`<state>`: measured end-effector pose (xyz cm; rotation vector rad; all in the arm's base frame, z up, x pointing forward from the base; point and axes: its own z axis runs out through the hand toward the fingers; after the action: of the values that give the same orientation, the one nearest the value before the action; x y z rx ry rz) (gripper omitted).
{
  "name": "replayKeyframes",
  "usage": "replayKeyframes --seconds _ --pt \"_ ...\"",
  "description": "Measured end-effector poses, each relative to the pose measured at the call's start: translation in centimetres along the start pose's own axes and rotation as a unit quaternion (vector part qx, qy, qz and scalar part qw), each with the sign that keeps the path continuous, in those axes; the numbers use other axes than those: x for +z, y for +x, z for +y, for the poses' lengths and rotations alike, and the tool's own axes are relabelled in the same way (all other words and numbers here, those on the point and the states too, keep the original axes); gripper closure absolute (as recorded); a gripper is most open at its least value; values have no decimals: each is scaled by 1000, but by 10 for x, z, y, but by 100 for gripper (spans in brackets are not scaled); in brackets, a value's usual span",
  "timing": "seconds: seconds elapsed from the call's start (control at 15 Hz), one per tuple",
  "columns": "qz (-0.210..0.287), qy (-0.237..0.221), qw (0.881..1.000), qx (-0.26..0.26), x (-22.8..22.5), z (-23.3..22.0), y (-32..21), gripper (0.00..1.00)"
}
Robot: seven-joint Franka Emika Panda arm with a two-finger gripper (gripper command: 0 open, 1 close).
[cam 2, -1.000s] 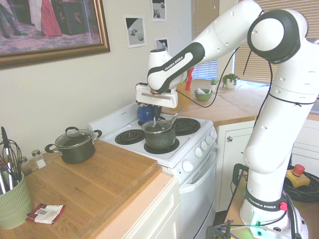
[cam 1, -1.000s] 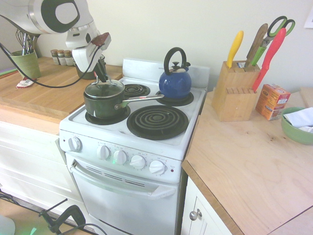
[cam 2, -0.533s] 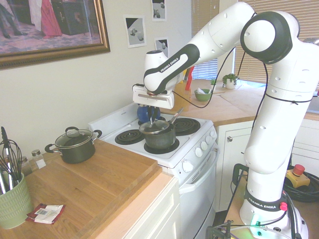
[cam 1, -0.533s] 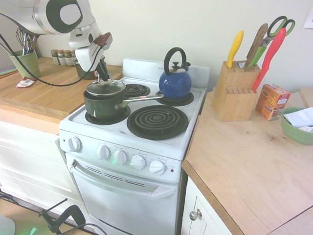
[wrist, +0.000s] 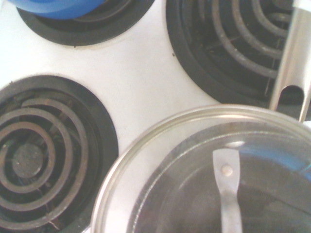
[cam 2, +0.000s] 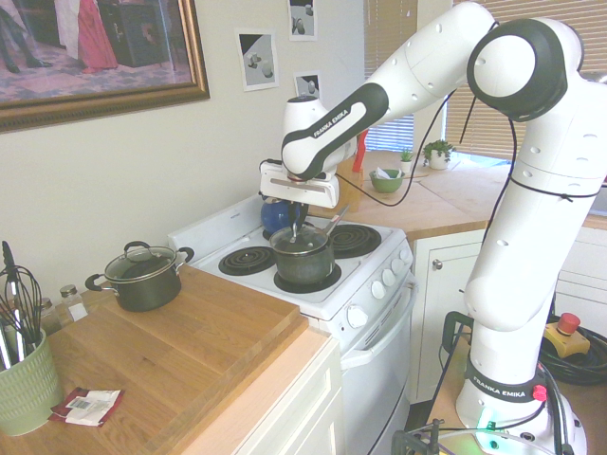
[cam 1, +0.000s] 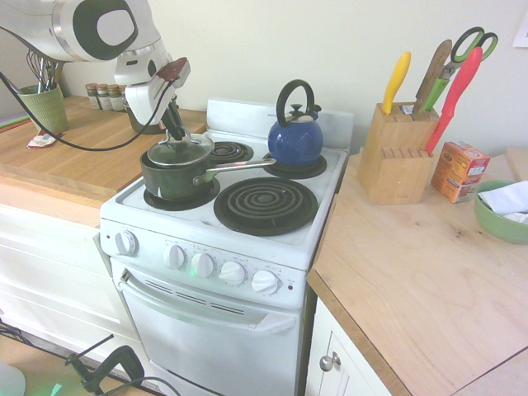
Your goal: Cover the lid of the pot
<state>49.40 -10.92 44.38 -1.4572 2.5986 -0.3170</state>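
Observation:
The pot (cam 1: 172, 177), a dark green saucepan, stands on the front left burner, its long silver handle (cam 1: 241, 167) pointing right. The lid (cam 1: 179, 152), clear glass with a silver rim, lies slightly tilted over the pot's mouth, nearly level with the rim. My gripper (cam 1: 175, 134) comes down from above and is shut on the lid's knob. From the other side, the gripper (cam 2: 297, 224) is right over the lid (cam 2: 300, 238) and the pot (cam 2: 304, 263). In the wrist view the lid's rim (wrist: 146, 141) and the pot handle (wrist: 293, 58) take up only part of the frame.
A blue kettle (cam 1: 295, 137) sits on the back right burner, close behind the pot handle. A small dark lidded pot (cam 2: 144, 276) stands on the wooden counter to the stove's side. A knife block (cam 1: 397, 153), an orange box (cam 1: 459, 170) and a green bowl (cam 1: 501, 214) are on the other counter.
The gripper and lid rose a little and tilted half a second ago. They have since come back down and shifted slightly toward the handle side, the grip unchanged.

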Motion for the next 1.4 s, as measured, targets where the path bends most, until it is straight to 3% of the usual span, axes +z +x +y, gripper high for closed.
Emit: replayKeyframes --seconds 1.4 --pt "24 -25 999 -3 -27 12 13 100"
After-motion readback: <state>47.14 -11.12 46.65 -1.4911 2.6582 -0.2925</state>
